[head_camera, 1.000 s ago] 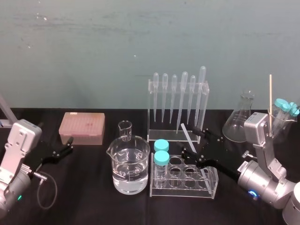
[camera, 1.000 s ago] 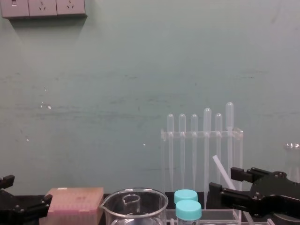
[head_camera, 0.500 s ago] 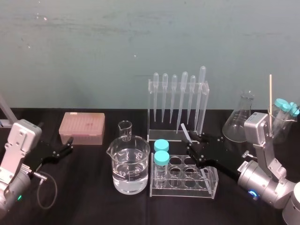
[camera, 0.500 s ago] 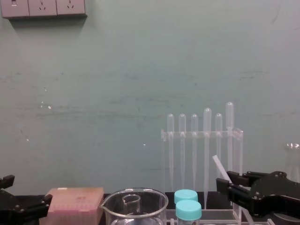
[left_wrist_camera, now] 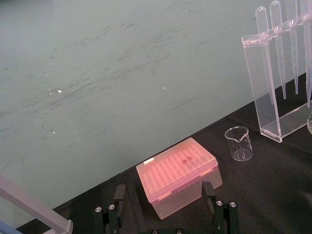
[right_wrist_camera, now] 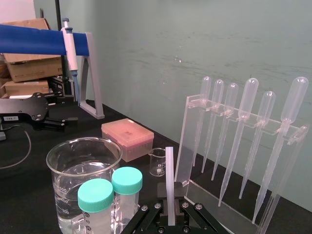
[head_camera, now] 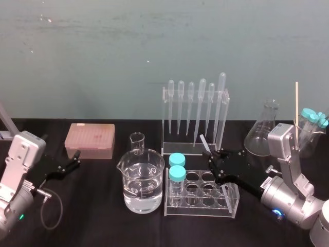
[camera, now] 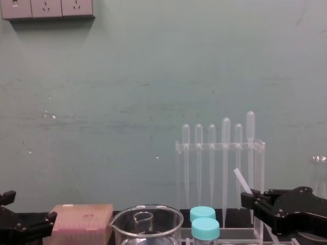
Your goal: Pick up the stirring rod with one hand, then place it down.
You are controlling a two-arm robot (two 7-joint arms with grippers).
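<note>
**Head view.** The right gripper (head_camera: 212, 158) reaches in from the right, over the tube rack (head_camera: 200, 212) and just in front of the pipette stand (head_camera: 165, 119). It is clenched on the rod (head_camera: 205, 142). The rod's free upper end rises tilted out of the grip, leaning away from the arm and crossing the foot of the stand. A beaker (head_camera: 141, 182) holding clear liquid stands just left of the tube rack. The left gripper (head_camera: 73, 159) lies low at the far left, near a pink box (head_camera: 90, 140) and well apart from the rod.

**Left wrist view.** The left gripper (left_wrist_camera: 162, 194) is released: its two fingers stand wide apart with nothing between them, and the pink box (left_wrist_camera: 178, 173) lies beyond them on the black table (left_wrist_camera: 273, 175).

**Right wrist view.** The right gripper (right_wrist_camera: 169, 208) has both fingers pressed against the rod (right_wrist_camera: 169, 175), which stands up straight from the grip. Behind it are the pipette stand (right_wrist_camera: 183, 141) and the beaker (right_wrist_camera: 83, 165).

**Chest view.** The right gripper (camera: 251, 200) enters at lower right. The rod (camera: 241, 181) slants up from its tip, its upper end leaning left in front of the pipette stand (camera: 262, 168). The left gripper (camera: 48, 219) sits at the lower left corner, beside the pink box (camera: 82, 217).
</note>
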